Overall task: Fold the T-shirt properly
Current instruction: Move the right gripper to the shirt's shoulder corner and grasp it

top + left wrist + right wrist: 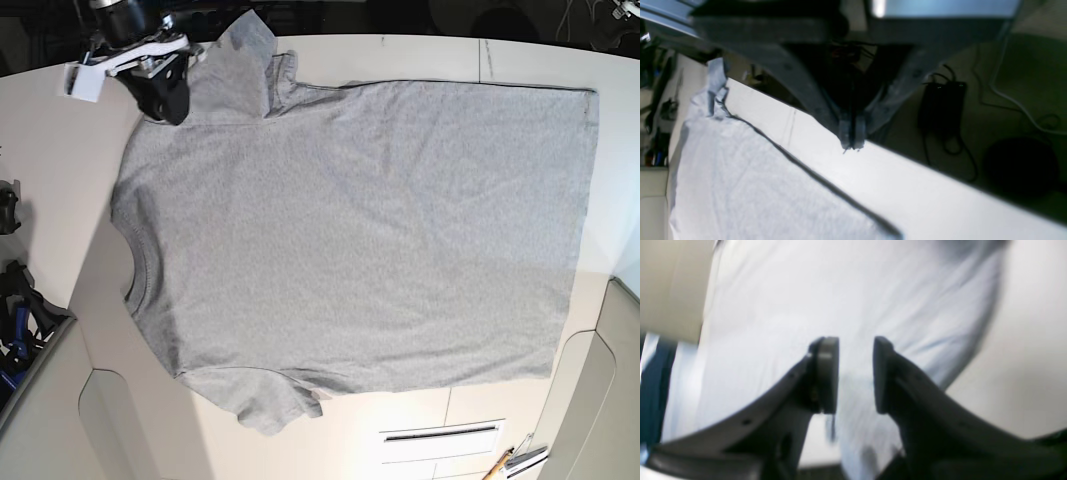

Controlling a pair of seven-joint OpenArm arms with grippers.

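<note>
One grey T-shirt (360,240) lies flat, plain side up, on table (60,140).

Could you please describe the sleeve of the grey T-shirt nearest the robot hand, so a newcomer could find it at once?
Start at the large heather-grey cotton T-shirt spread flat on the white table. Follow its ribbed crew neck to the far corner beside the black hand. That short sleeve sticks up past the table edge; the other sleeve lies at the near edge.
</note>
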